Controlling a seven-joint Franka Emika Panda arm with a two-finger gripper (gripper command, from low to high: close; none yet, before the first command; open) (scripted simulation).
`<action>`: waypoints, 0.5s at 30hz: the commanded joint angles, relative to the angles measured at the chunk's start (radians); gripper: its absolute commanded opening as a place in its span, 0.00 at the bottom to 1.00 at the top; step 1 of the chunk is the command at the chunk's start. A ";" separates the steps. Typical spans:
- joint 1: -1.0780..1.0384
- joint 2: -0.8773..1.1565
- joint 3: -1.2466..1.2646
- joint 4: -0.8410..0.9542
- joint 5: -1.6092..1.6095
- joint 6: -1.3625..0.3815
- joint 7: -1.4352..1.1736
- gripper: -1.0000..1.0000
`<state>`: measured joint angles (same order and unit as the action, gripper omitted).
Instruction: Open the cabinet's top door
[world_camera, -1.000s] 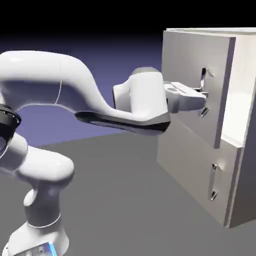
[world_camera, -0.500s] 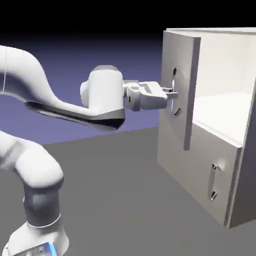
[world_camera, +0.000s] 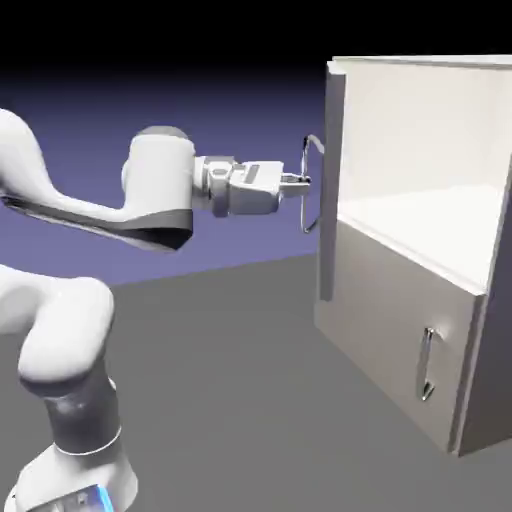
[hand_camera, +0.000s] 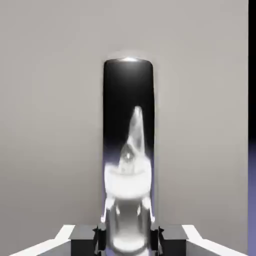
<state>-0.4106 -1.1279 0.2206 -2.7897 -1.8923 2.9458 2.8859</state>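
Observation:
The light-grey cabinet (world_camera: 400, 300) stands at the exterior view's right. Its top door (world_camera: 327, 180) is swung wide out and shows edge-on, so the white interior (world_camera: 420, 150) is bare. The door's long silver handle (world_camera: 311, 185) sticks out to the left, and my gripper (world_camera: 303, 183) is shut on it about midway up. In the hand view the shiny handle (hand_camera: 128, 150) fills the middle against the grey door panel (hand_camera: 50, 125), gripped between my fingertips (hand_camera: 98, 236) at the bottom edge.
Below, the shorter lower door (world_camera: 400, 350) stays closed, with its small handle (world_camera: 428, 362). My arm reaches in level from the exterior view's left, above the grey floor (world_camera: 230, 400).
My gripper has pulled back to the left with the handle. The top door has swung from partly ajar to wide open, baring the white interior.

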 joint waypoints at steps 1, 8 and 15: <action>-0.023 -0.023 0.020 -0.011 0.044 0.014 -0.025 0.00; 0.035 -0.137 0.049 -0.099 0.348 -0.064 -0.291 0.00; 0.211 -0.258 0.134 -0.166 0.652 -0.307 -0.510 0.00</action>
<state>-0.1997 -1.3866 0.3543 -2.9555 -1.2428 2.6398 2.3761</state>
